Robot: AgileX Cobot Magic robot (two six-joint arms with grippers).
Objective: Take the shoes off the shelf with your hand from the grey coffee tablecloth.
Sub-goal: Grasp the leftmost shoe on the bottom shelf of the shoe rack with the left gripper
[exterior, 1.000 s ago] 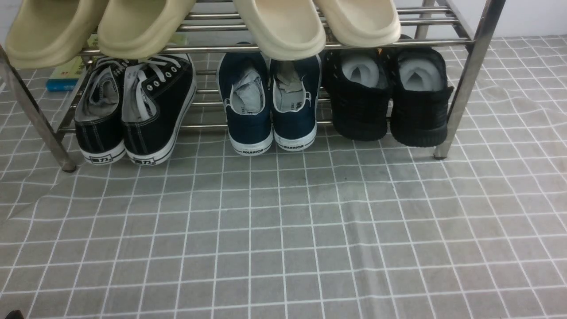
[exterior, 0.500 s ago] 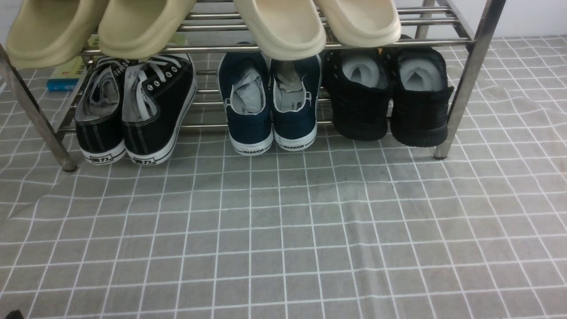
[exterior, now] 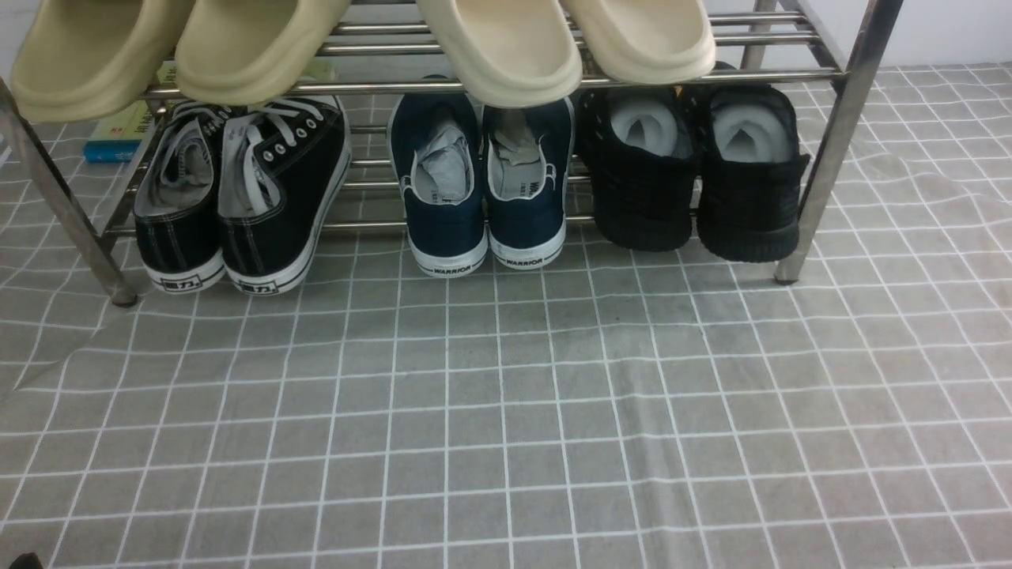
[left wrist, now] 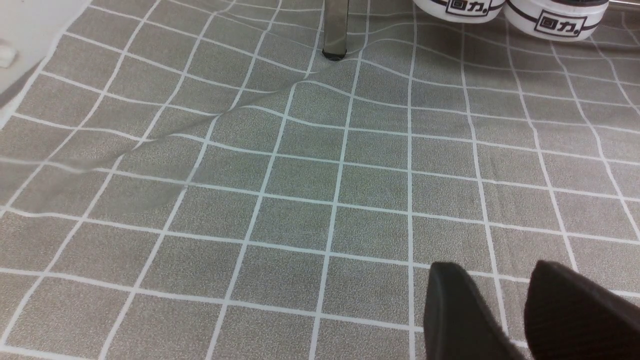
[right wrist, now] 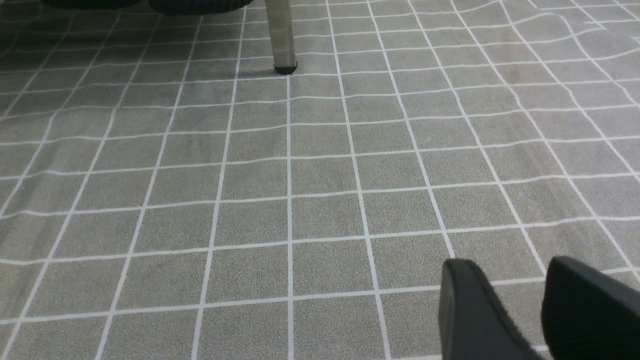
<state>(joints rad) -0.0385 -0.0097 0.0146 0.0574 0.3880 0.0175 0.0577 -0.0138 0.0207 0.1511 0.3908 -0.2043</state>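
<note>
The shoes (exterior: 237, 197), black canvas sneakers with white laces, sit on the left of the lower tier of the steel shelf (exterior: 830, 75), heels toward me. Their white heel ends show in the left wrist view (left wrist: 555, 15). My left gripper (left wrist: 500, 280) hovers low over the grey checked tablecloth (exterior: 506, 411), well short of the shoes, jaws apart and empty. My right gripper (right wrist: 510, 280) is also open and empty over the cloth (right wrist: 300, 175), short of the shelf's right leg (right wrist: 281, 35). Neither gripper shows in the front view.
Navy "WARRIOR" sneakers (exterior: 482, 182) and black knit shoes (exterior: 696, 174) share the lower tier. Beige slippers (exterior: 506, 47) lie on the upper tier. A blue-green book (exterior: 118, 134) lies behind the left leg (exterior: 63, 213). The cloth has a raised fold (left wrist: 200, 125) near that leg.
</note>
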